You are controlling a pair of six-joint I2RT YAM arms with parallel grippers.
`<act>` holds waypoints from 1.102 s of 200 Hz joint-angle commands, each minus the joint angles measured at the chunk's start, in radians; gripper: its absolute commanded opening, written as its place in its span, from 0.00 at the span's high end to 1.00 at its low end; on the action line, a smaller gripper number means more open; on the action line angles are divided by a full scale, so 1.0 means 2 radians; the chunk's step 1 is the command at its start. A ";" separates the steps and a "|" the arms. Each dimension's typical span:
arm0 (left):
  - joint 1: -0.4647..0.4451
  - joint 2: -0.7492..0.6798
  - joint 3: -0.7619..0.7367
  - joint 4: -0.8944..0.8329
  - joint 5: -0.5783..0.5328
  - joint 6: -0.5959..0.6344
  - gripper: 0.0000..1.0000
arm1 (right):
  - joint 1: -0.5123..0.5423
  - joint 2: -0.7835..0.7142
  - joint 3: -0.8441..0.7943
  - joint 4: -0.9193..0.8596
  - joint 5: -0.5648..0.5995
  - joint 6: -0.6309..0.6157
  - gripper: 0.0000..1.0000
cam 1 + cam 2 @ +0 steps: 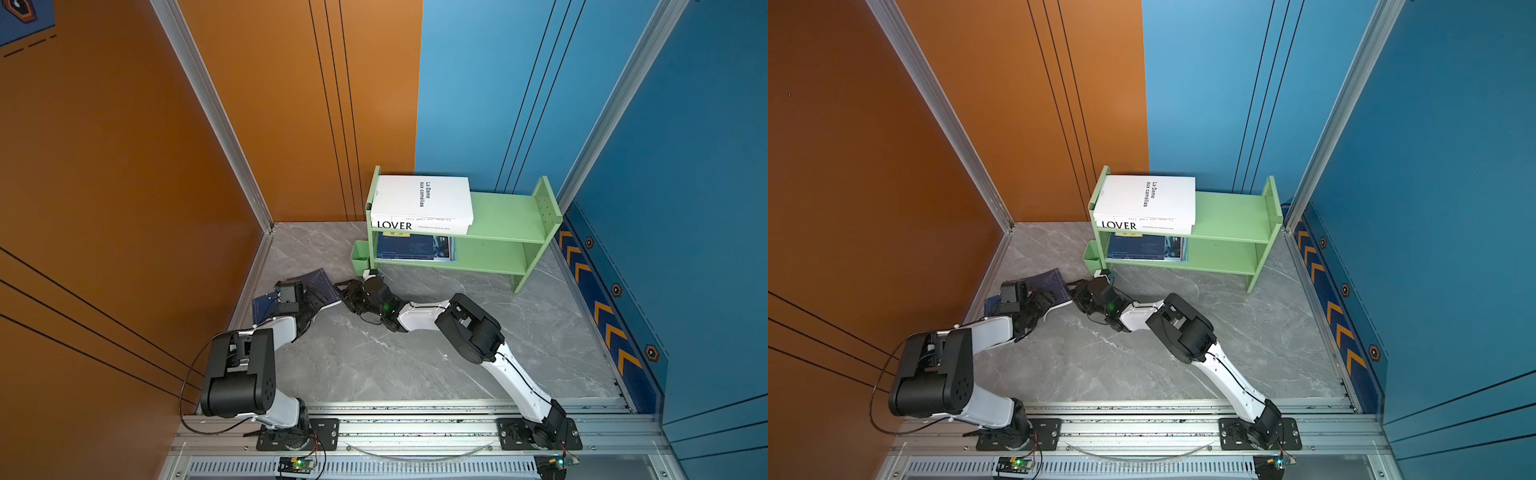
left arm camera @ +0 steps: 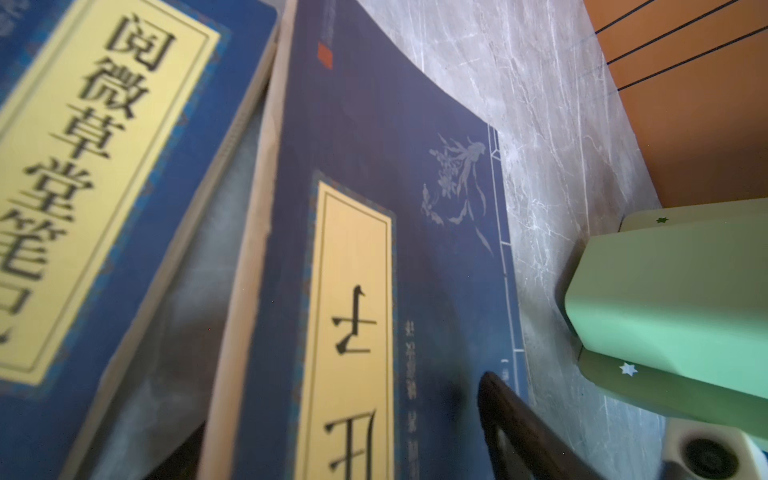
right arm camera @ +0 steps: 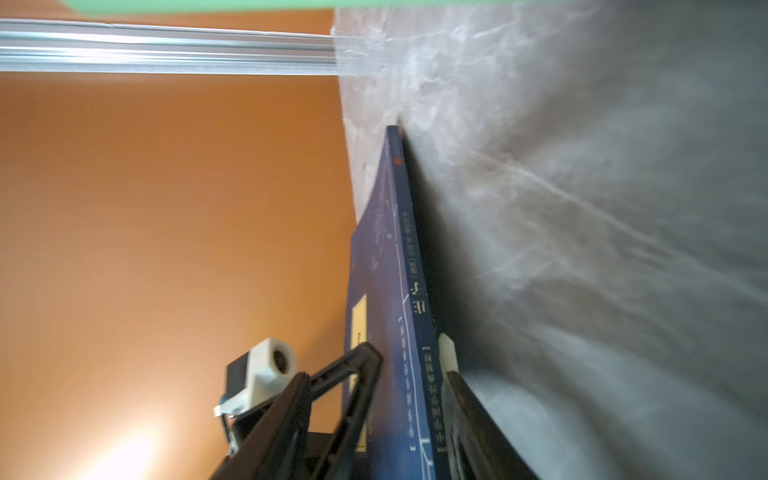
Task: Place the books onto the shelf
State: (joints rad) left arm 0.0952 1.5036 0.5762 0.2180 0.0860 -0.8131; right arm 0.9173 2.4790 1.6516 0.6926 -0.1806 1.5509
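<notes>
Both top views show a light-green shelf [image 1: 509,216] at the back of a grey marble worktop [image 1: 415,357], against the blue wall, with a small green cup [image 1: 359,254] on its left side. Two white books lie stacked flat at the left end of the upper tier, the La Dame book [image 1: 419,195] on top of the LOVER book [image 1: 395,225]. On the lower tier a shelved navy book [image 1: 397,248] and a teal magazine [image 1: 441,248] lie flat together.

Two more navy books with yellow labels are on the worktop near the orange wall. The left hand [image 1: 319,300] is spread wide, with the nearer book between its fingers. The right hand [image 1: 338,290] reaches across to the nearer book [image 1: 322,280], whose edge is raised. In the right wrist view one finger sits over its cover and one under. The hand is about half closed, and I cannot tell whether it pinches the book. The farther book [image 1: 261,306] lies just beside the nearer one.
</notes>
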 commanded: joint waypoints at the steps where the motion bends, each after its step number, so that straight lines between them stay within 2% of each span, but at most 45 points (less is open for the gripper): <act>1: -0.004 0.006 -0.022 -0.067 0.051 -0.015 0.19 | 0.025 -0.002 0.007 0.028 -0.044 0.015 0.48; 58: 0.002 -0.004 -0.029 -0.071 0.051 -0.013 0.20 | 0.028 0.026 0.035 0.025 -0.047 0.036 0.52; 98: 0.005 -0.007 -0.031 -0.070 0.053 -0.014 0.20 | 0.037 0.055 0.059 0.060 -0.047 0.080 0.45; 118: 0.005 -0.004 -0.031 -0.069 0.055 -0.014 0.20 | 0.041 0.060 0.060 0.074 -0.040 0.090 0.45; 148: 0.008 -0.008 -0.033 -0.071 0.056 -0.012 0.20 | 0.035 0.039 0.029 0.052 -0.015 0.055 0.56; 188: 0.011 -0.022 -0.038 -0.076 0.053 -0.014 0.19 | 0.025 0.030 -0.003 0.043 0.014 0.046 0.74; 220: 0.014 -0.050 -0.036 -0.096 0.052 -0.013 0.18 | 0.024 0.026 -0.014 0.031 0.016 0.033 0.80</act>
State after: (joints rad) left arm 0.1135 1.4326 0.5365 0.1650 0.1646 -0.8257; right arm 0.9661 2.5690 1.6585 0.8040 -0.1745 1.6566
